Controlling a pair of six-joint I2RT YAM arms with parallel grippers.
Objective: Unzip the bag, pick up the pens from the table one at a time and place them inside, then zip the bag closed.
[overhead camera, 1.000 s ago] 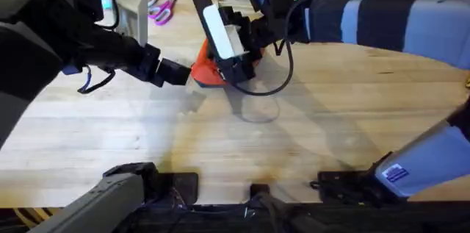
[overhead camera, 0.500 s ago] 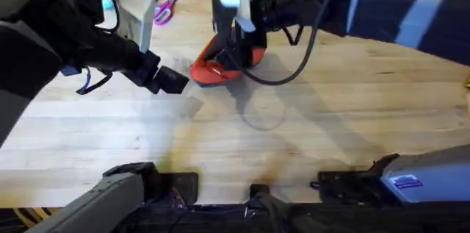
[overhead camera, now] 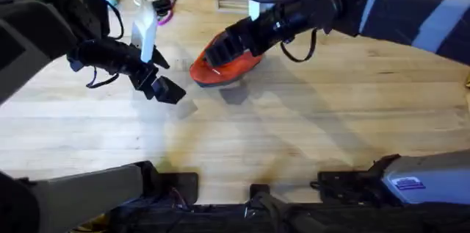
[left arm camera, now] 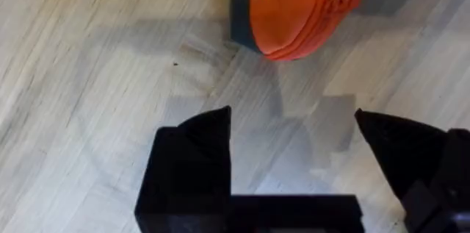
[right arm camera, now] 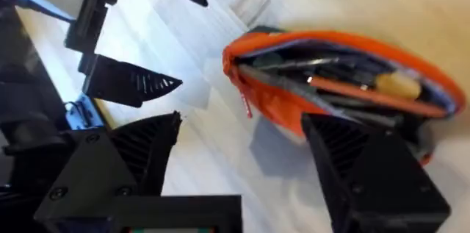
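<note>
The orange-red bag (overhead camera: 220, 65) lies on the wooden surface (overhead camera: 308, 130) toward the far middle, its zipper open, with an orange pen (right arm camera: 367, 92) and darker items lying inside. The right hand (right arm camera: 242, 152) hovers directly over it, fingers spread wide, gripping nothing. The left hand (left arm camera: 294, 137) sits just beside the bag's end, likewise wide open and empty. Pink-handled scissors (overhead camera: 167, 9) lie farther back.
</note>
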